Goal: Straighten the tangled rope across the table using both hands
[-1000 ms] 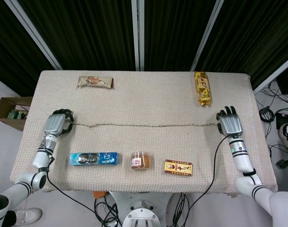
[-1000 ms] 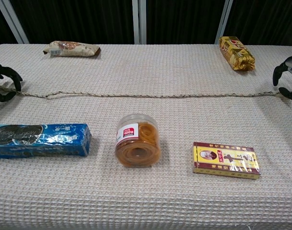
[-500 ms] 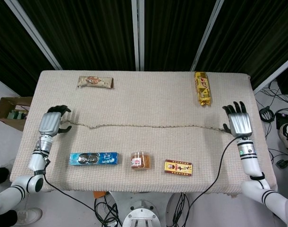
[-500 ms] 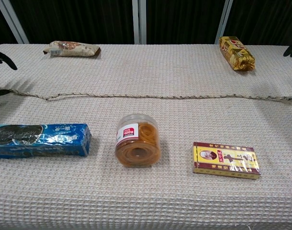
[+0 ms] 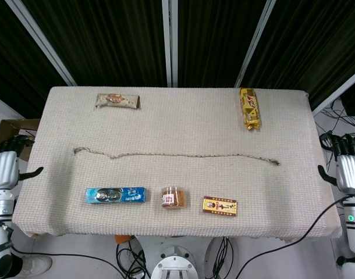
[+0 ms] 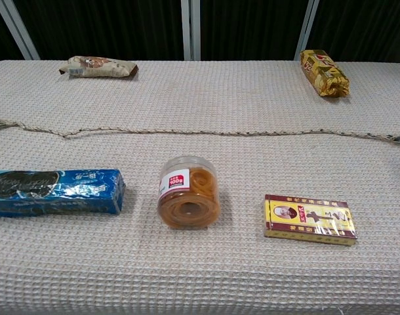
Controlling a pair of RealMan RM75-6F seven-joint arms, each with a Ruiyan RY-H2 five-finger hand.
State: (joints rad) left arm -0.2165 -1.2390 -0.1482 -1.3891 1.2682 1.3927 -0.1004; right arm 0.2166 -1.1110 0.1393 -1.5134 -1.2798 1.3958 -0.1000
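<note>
A thin braided rope (image 5: 177,155) lies nearly straight across the middle of the table; the chest view shows the rope (image 6: 200,133) the same way. My left hand (image 5: 4,169) hangs off the table's left edge, fingers apart, holding nothing. My right hand (image 5: 349,168) is beyond the right edge, also empty with fingers spread. Neither hand touches the rope, and neither appears in the chest view.
A blue biscuit pack (image 5: 116,195), a small jar (image 5: 172,197) and a red-and-yellow box (image 5: 219,206) sit in front of the rope. A brown snack bar (image 5: 117,100) lies back left and a yellow packet (image 5: 249,108) back right. A cardboard box (image 5: 9,131) sits left of the table.
Both hands let go of the rope ends and drew outward off the table sides. The rope stays stretched, with a slight sag near its left end.
</note>
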